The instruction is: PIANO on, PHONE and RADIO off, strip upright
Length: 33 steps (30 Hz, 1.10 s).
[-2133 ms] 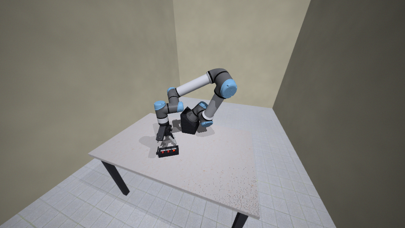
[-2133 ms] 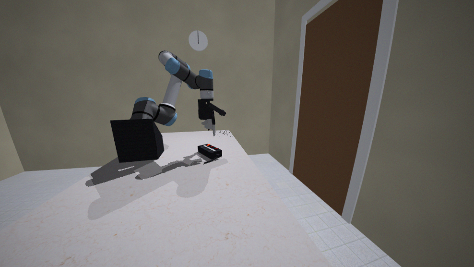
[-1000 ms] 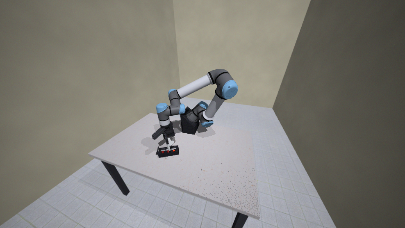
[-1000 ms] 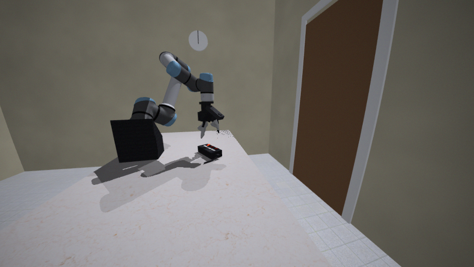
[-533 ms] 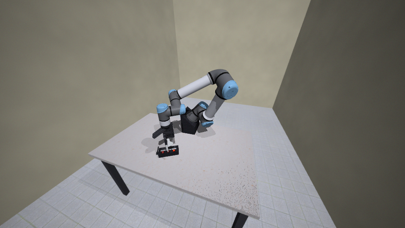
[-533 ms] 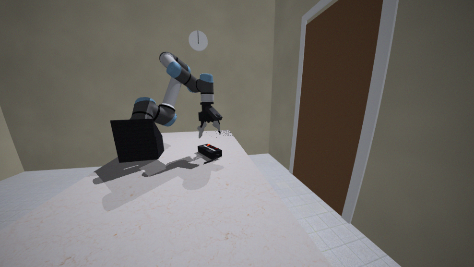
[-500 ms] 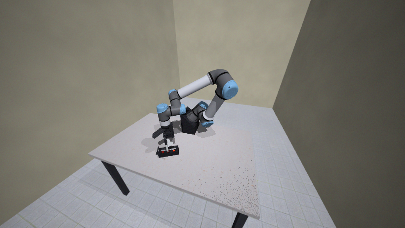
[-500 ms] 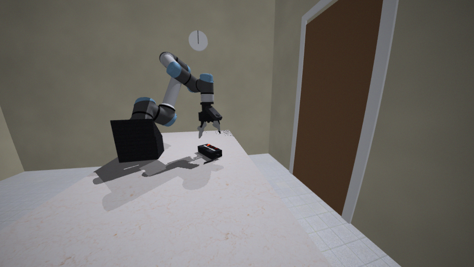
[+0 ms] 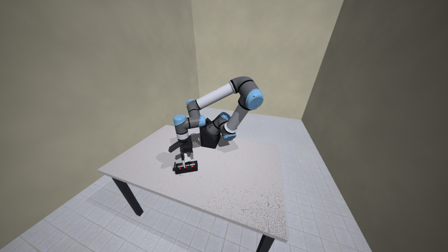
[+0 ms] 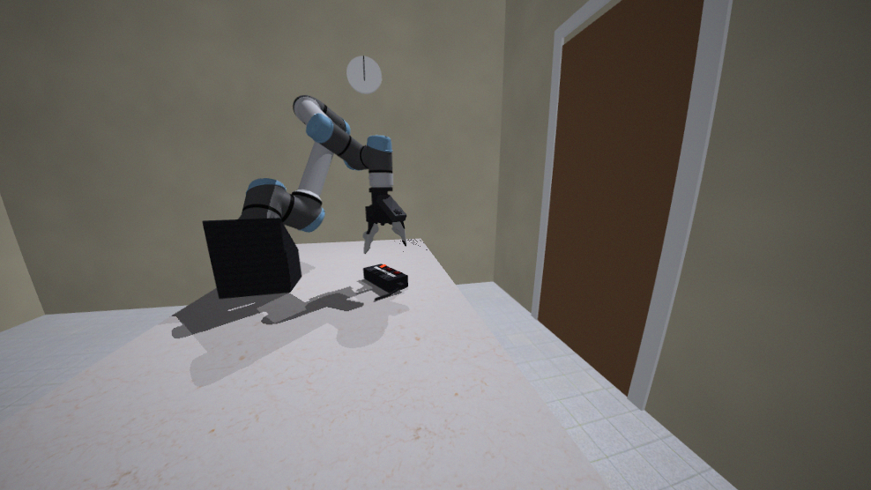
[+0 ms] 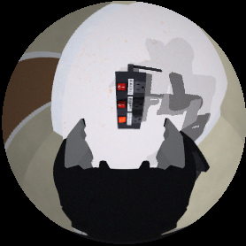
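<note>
The black power strip (image 11: pixel 130 100) lies face up on the table, near its edge. It also shows in the top view (image 9: pixel 186 167) and the exterior view (image 10: pixel 385 276). Three red rocker switches run down its left side in the wrist view. The nearest one (image 11: pixel 121 119) glows brighter orange than the other two (image 11: pixel 120 87) (image 11: pixel 120 104). White label tags sit beside the switches; their words are too small to read. My gripper (image 11: pixel 124 118) hangs above the strip, fingers wide open and empty. It also shows in the exterior view (image 10: pixel 383 239).
The arm's black base block (image 10: pixel 250 256) stands on the table behind the strip. The table edge (image 10: pixel 450 286) runs close by the strip. A brown door (image 10: pixel 614 182) is in the wall beyond.
</note>
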Tool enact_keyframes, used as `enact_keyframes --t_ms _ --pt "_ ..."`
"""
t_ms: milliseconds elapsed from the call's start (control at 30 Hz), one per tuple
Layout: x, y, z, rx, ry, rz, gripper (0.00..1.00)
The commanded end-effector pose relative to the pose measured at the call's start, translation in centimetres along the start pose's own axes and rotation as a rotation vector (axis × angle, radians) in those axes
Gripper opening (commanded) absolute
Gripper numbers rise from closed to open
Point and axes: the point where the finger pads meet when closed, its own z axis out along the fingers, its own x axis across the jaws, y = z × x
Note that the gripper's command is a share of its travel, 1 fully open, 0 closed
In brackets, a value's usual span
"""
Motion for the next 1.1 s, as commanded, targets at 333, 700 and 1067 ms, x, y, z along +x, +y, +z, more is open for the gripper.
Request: enact_keyframes --t_ms 333,700,1067 --pt "-0.03 0.11 0.03 0.001 0.000 0.012 0.00" --pt "-0.03 0.10 0.03 0.001 0.000 0.012 0.00" --pt "-0.03 0.10 0.03 0.001 0.000 0.012 0.00"
